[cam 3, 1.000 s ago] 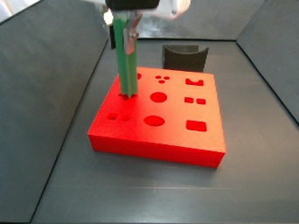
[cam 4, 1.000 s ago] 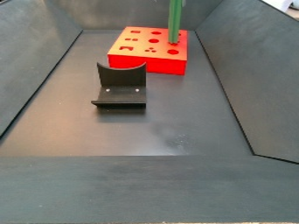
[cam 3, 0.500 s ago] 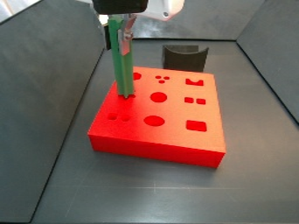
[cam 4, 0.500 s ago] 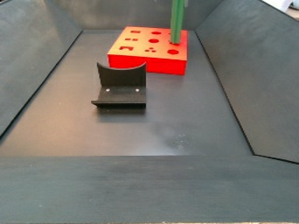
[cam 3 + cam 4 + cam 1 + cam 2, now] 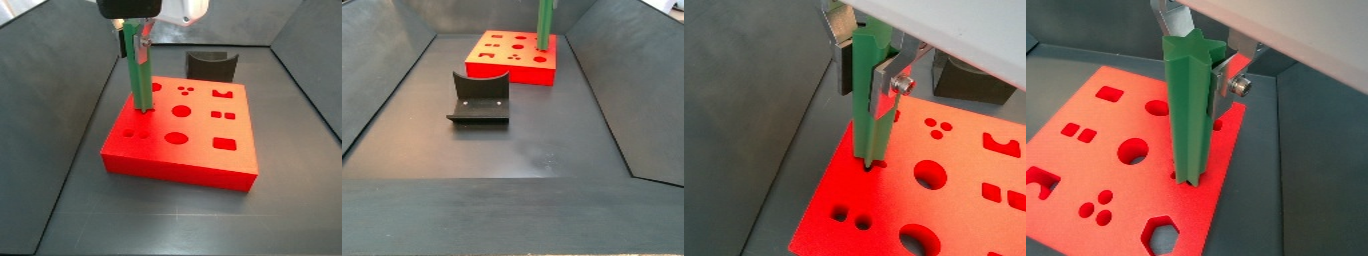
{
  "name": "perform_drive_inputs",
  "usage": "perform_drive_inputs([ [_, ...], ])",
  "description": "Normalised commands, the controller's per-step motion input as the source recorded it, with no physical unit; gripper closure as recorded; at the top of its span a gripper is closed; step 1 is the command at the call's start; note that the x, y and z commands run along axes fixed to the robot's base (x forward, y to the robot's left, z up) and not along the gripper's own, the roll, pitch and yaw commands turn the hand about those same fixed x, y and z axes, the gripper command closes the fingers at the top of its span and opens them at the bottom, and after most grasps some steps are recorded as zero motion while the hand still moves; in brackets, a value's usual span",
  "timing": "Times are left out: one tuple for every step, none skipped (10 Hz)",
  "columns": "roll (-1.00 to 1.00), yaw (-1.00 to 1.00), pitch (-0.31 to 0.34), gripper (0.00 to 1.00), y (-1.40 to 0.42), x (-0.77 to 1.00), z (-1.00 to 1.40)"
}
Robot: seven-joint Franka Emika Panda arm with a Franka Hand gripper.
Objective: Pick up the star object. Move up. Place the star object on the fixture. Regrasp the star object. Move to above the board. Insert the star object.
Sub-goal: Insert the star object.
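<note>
The star object (image 5: 138,70) is a long green peg standing nearly upright, and in one wrist view (image 5: 869,115) (image 5: 1189,120) its star-shaped top shows. My gripper (image 5: 135,38) is shut on its upper part, with silver fingers (image 5: 891,78) (image 5: 1229,82) pressed to its sides. Its lower end is at the top of a hole near one edge of the red board (image 5: 201,150) (image 5: 958,210) (image 5: 1100,130). In a side view only the peg's lower part (image 5: 544,25) shows above the board (image 5: 509,72); the gripper is out of that frame. The dark fixture (image 5: 210,65) (image 5: 480,97) stands empty on the floor.
Sloping dark grey walls (image 5: 54,120) (image 5: 609,100) enclose the bin floor (image 5: 516,150). The board has several other round, square and crown-shaped holes (image 5: 225,117). The fixture (image 5: 971,80) shows just beyond the board in a wrist view.
The gripper and the peg's top have shifted slightly toward the left wall in a side view, while the peg's lower end stays at the same hole.
</note>
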Motion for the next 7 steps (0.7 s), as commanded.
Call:
perform_drive_inputs([
  [-0.01,-0.3,0.0,1.0,-0.05,0.0,-0.01],
  [-0.01,0.0,-0.003,1.0,0.0,0.04,-0.01],
  [-0.01,0.0,-0.009,1.0,0.0,0.0,-0.03],
  [-0.01,0.0,-0.011,1.0,0.0,0.0,-0.06],
  [0.0,-0.15,0.0,1.0,-0.08,0.0,-0.13],
  [0.0,-0.18,0.0,1.0,-0.06,0.0,-0.11],
  [0.0,-0.15,0.0,1.0,-0.07,0.0,-0.06],
])
